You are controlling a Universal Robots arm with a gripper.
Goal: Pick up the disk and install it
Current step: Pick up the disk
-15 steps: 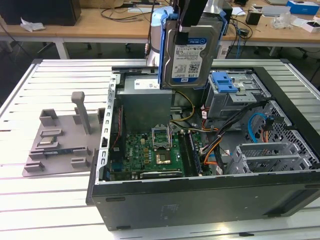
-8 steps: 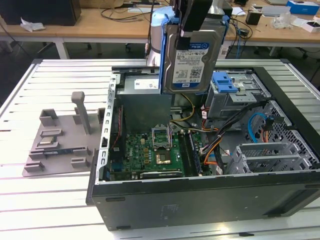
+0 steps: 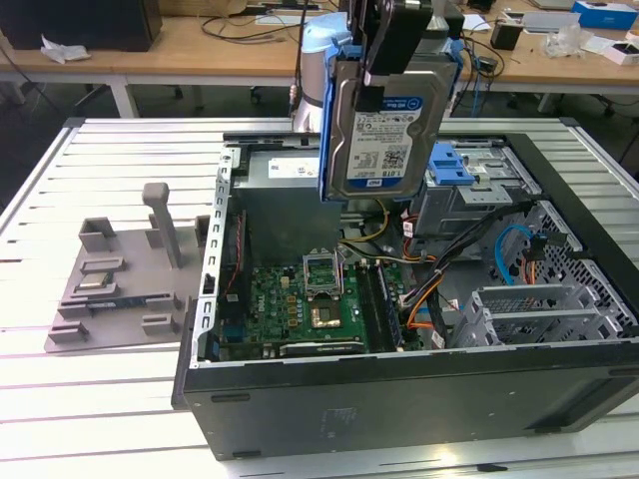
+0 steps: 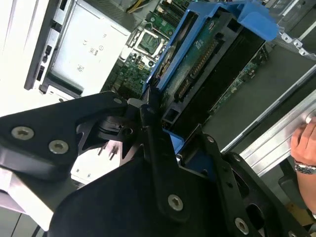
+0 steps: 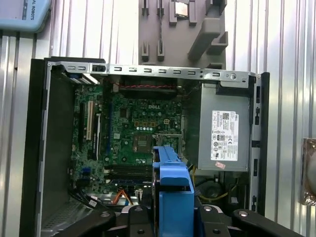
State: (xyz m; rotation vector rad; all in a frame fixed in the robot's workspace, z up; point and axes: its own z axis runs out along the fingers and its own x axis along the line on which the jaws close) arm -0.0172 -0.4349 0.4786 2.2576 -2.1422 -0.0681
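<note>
**Exterior view.** The pincer (image 3: pixel 396 72) is clenched on the upper end of the disk (image 3: pixel 384 135). The disk hangs upright in the air with its white and blue label toward the camera, and its blue bracket (image 3: pixel 324 130) runs along its long edges. The disk is clear of the open computer case (image 3: pixel 399 409), which lies on its side on the ribbed metal surface (image 3: pixel 100 419). The lower edge of the disk is above the rear half of the case interior. Below it lies the green motherboard (image 3: pixel 300 299). At the exterior view's right of the disk stands the silver drive cage with its blue latch (image 3: pixel 449 165). A grey fixture plate (image 3: pixel 120 269) with upright posts rests on the surface at the exterior view's left of the case.

**First wrist view.** Looking down past the bracket, the grey power-supply box (image 5: pixel 222 133) with a white sticker occupies one corner of the case, beside the motherboard.

**Second wrist view.** The black fingers (image 4: pixel 153 148) press against the bracket end of the disk, whose connector edge faces the camera. A person's hand (image 4: pixel 302 143) wearing a wristwatch shows near the ribbed surface outside the case.
</note>
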